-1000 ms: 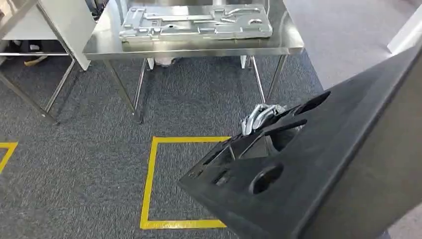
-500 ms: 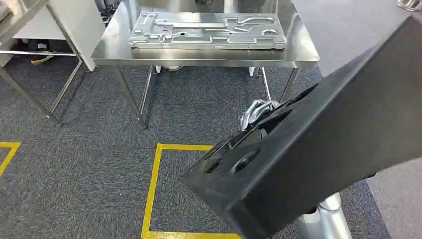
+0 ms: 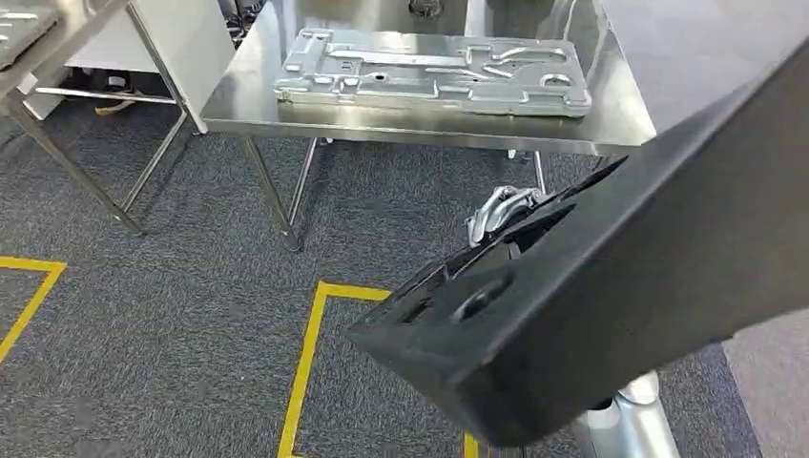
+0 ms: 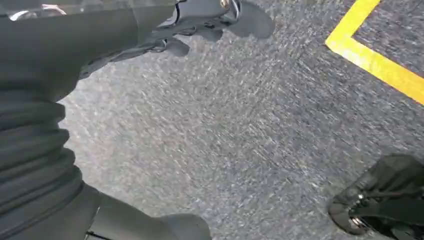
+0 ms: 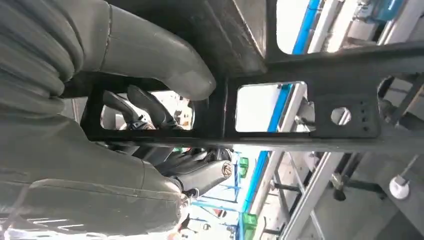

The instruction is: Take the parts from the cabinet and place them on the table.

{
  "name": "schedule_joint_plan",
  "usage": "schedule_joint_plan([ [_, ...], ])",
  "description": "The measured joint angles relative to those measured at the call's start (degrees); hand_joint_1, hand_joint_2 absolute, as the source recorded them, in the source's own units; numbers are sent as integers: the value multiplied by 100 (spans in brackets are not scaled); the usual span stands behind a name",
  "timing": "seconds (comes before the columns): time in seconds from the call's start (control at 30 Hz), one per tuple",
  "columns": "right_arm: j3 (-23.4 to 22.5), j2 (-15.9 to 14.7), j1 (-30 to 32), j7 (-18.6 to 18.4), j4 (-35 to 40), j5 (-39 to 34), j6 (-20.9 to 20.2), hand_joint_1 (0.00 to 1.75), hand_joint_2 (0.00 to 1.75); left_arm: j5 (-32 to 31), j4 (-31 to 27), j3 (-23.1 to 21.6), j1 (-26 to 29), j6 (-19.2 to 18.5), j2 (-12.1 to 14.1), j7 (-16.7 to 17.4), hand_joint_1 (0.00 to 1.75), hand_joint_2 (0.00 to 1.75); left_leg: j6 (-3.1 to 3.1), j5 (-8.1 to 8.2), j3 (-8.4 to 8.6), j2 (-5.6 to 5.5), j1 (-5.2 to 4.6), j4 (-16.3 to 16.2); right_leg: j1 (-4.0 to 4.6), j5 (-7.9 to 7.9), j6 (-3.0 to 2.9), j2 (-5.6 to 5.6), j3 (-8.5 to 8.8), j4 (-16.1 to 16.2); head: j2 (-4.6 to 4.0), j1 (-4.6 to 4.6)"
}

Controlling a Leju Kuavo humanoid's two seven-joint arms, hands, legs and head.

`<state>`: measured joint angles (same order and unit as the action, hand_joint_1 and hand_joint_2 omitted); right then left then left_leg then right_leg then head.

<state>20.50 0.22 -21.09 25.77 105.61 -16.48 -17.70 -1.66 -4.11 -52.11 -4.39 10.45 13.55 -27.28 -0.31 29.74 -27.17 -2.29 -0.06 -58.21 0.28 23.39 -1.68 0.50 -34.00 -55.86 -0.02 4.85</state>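
Observation:
A large black plastic part (image 3: 611, 277) with cut-out holes hangs tilted across the right of the head view, held by my right hand (image 3: 498, 212), whose silvery fingers poke through one opening. In the right wrist view that hand (image 5: 140, 65) grips a bar of the black part (image 5: 300, 115), thumb on one side and fingers (image 5: 145, 107) behind it. Ahead stands the steel table (image 3: 429, 131), with a silver stamped metal panel (image 3: 434, 72) lying flat on it. My left hand (image 4: 90, 45) hangs over the carpet with its fingers (image 4: 210, 20) spread and nothing in them.
Yellow tape (image 3: 310, 363) marks a square on the grey carpet in front of the table. A second steel-legged table (image 3: 57, 38) and a white panel (image 3: 186, 48) stand at the far left. My silver right forearm (image 3: 630, 420) rises under the black part.
The whole picture has shifted: the table and the metal panel now sit lower, larger and further right as the camera moved closer. My right hand still holds the black part.

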Motion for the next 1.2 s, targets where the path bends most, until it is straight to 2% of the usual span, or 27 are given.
schedule_joint_plan([
  [0.03, 0, 0, -12, 4, 7, -2, 2, 175, 175, -24, 0, -9, -18, 0, 4, 0, 0, 175, -30, -2, -160, 87, -2, -325, -20, 39, -28, -18, 68, 14, 0, -75],
  [0.07, 2, 2, -21, 13, 22, -7, 2, 175, 175, -6, 0, -22, -34, -11, 15, 0, 0, 175, -70, 82, -448, 129, 21, -767, -27, 84, -36, -27, 111, 16, 0, -105],
  [0.13, 0, 0, -7, 33, 28, -13, 11, 175, 175, -9, 0, -31, -26, -13, 28, -2, 0, 175, -148, 496, -988, 161, 66, -1459, -42, 185, -30, -32, 199, 15, 0, -99],
  [0.17, 0, 0, 6, 44, 28, -11, 18, 175, 175, -13, 0, -35, -9, -22, 28, -2, 0, 175, -167, 669, -1157, 176, 84, -1577, -49, 240, -22, -31, 265, 15, 0, -103],
  [0.2, -4, 0, 20, 79, 35, -11, 22, 175, 175, -52, 0, -37, 0, -28, 28, -11, 0, 175, -182, 668, -1211, 191, 103, -1457, -60, 306, -8, -30, 346, 15, 0, -96],
  [0.23, -11, 0, 35, 109, 65, -11, 33, 175, 175, -94, 0, -37, -1, -28, 31, -15, 0, 175, -194, 462, -1158, 197, 120, -1132, -67, 371, 10, -30, 437, 15, 0, -103],
  [0.27, -17, 0, 38, 127, 96, -11, 37, 175, 175, -92, 0, -37, -1, -28, 44, -17, 0, 175, -208, 129, -1040, 206, 131, -690, -74, 437, 30, -33, 527, 15, 0, -101],
  [0.33, -42, 0, 40, 168, 164, -13, 48, 175, 175, -92, 0, -44, 10, -35, 48, -33, 0, 175, -178, -755, -866, 272, 130, 122, -63, 566, 83, -43, 664, 3, 0, -99],
  [0.37, -53, 2, 59, 195, 195, -18, 48, 175, 175, -90, 0, -52, -10, -50, 52, -31, 0, 175, -102, -561, -858, 288, 94, 95, -56, 603, 124, -33, 681, 15, 0, -94],
  [0.4, -70, 2, 68, 208, 266, -35, 59, 175, 175, -92, 0, -61, -21, -61, 59, -37, 0, 175, -46, -615, -825, 279, 77, 86, -54, 652, 179, -37, 691, 40, 0, -96],
  [0.5, -135, 2, 87, 225, 437, -166, 0, 175, 175, -89, 0, -81, -27, -66, 72, -37, 0, 175, 81, -573, -694, 235, 106, 142, -77, 645, 281, -48, 702, -170, 2, -103],
  [0.53, -151, 2, 88, 236, 479, -199, -13, 175, 175, -89, 0, -87, -34, -66, 74, -37, 0, 175, 121, -530, -649, 235, 96, 145, -94, 653, 297, -46, 574, -457, 0, -85],
  [0.57, -164, 2, 92, 243, 509, -238, -35, 175, 175, -89, 0, -94, -48, -66, 77, -35, 0, 175, 152, -494, -621, 237, 93, 144, -93, 759, 310, -46, 323, -860, 0, -85],
  [0.63, -210, 0, 148, 254, 531, -302, -101, 175, 175, -89, 0, -111, -61, -66, 77, -33, 0, 175, 163, -401, -549, 238, 78, 143, -98, 1169, 337, -46, -285, -1693, 0, -88],
  [0.67, -225, 0, 184, 260, 540, -330, -117, 175, 175, -94, 0, -120, -59, -66, 74, -33, 0, 175, 165, -349, -490, 238, 74, 141, -98, 1314, 349, -46, -492, -1886, 0, -85],
  [0.7, -240, -2, 211, 275, 540, -361, -151, 175, 175, -92, 0, -120, -57, -63, 74, -31, 0, 175, 160, -288, -415, 239, 71, 141, -97, 1313, 345, -47, -585, -1844, 0, -88],
  [0.73, -249, -2, 224, 291, 540, -378, -182, 175, 175, -92, 0, -120, -60, -59, 74, -31, 0, 175, 153, -225, -332, 241, 68, 141, -96, 1170, 313, -47, -576, -1610, 0, -81],
  [0.8, -278, -2, 226, 304, 542, -404, -230, 175, 175, -92, 0, -120, -63, -26, 72, -33, 0, 175, 122, -78, -127, 262, 61, 144, -77, 462, 241, -76, -361, -709, 0, -81],
  [0.83, -291, -2, 226, 308, 544, -420, -254, 175, 175, -92, 0, -120, -56, -20, 70, -33, 0, 175, 105, -12, -110, 277, 60, 167, -38, 10, 168, -166, -276, -304, 0, -77],
  [0.9, -306, -2, 227, 315, 553, -455, -297, 175, 175, -89, 0, -120, -71, -11, 61, -37, 0, 175, 24, 91, 6, 299, 30, 173, 7, 25, 157, -148, -267, -221, 0, -72],
  [0.93, -310, -2, 226, 313, 568, -468, -302, 175, 175, -89, 0, -120, -66, -7, 61, -37, 0, 175, -10, 54, 87, 312, 33, 158, 1, -13, 125, -113, -250, -177, 0, -77],
  [1.0, -315, 0, 216, 313, 590, -481, -306, 175, 175, -140, 0, -120, -78, 2, 63, -39, 0, 175, -74, 23, 35, 316, 30, 40, -52, 23, 68, -54, -108, -125, 0, -79],
  [1.03, -317, 0, 213, 310, 599, -481, -299, 175, 175, -146, 0, -120, -90, 11, 68, -39, 0, 175, -83, 14, -54, 285, 53, -190, -54, 58, 38, -50, -40, -86, 0, -79],
  [1.07, -319, 2, 204, 304, 599, -474, -280, 175, 175, -149, 0, -120, -99, 20, 70, -42, 0, 175, -112, 80, -291, 275, 57, -595, -57, 100, 3, -51, 9, -78, 2, -132],
  [1.13, -321, 0, 223, 273, 597, -398, -206, 175, 175, -146, 0, -118, -87, 33, 74, -39, 0, 175, -162, 455, -828, 275, 70, -1357, -52, 199, -12, -20, 97, -79, 0, -145],
  [1.17, -321, -2, 233, 253, 594, -363, -190, 175, 175, -148, 0, -118, -70, 33, 74, -42, 0, 175, -181, 660, -1051, 275, 72, -1601, -52, 256, -11, -2, 159, -80, 0, -147],
  [1.2, -321, -2, 236, 247, 586, -352, -190, 175, 175, -162, 0, -118, -59, 31, 74, -46, 0, 175, -176, 738, -1174, 275, 73, -1631, -52, 311, -7, 17, 227, -80, 0, -144],
])
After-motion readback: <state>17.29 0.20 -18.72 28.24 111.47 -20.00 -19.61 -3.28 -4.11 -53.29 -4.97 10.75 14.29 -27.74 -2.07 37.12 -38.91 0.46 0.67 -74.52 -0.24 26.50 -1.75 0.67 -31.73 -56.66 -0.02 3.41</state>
